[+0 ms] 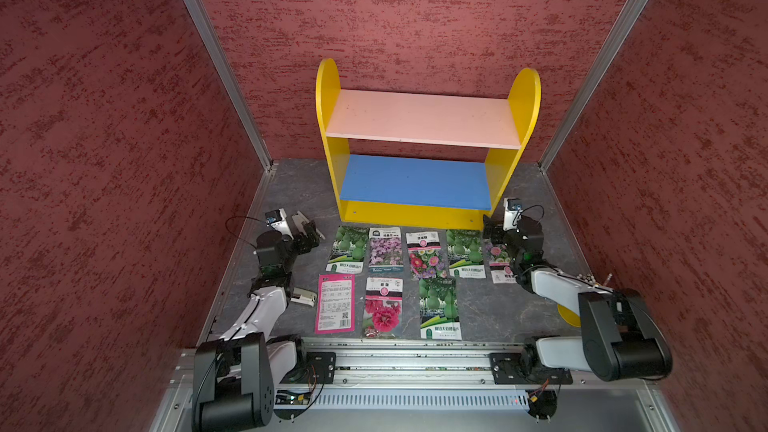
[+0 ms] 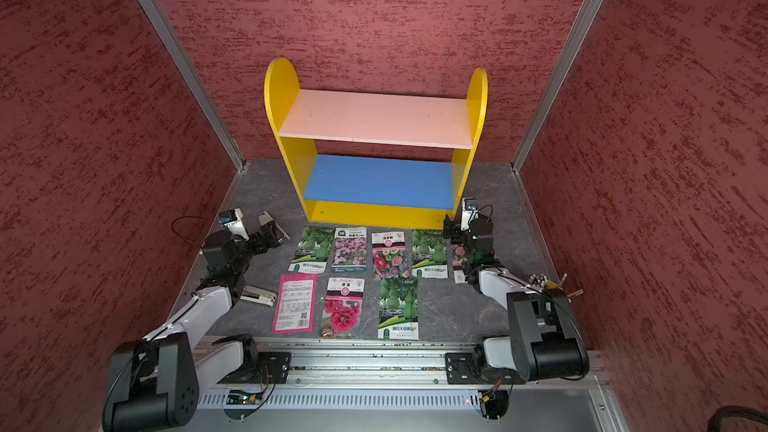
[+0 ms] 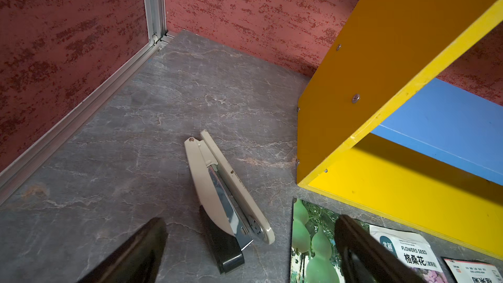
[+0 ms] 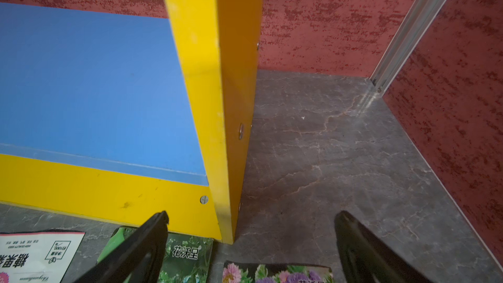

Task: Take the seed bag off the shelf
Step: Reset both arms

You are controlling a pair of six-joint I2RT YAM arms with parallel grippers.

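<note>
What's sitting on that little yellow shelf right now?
On the shelf the pink board and blue board both look bare. The seed bags lie on the table in front. The space under the blue board is covered by the yellow front panel.

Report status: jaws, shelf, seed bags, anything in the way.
Both sets of jaws open, empty. Shelf bare on both boards; eight seed bags flat on the table in front. Stapler lies ahead of left jaws.
</note>
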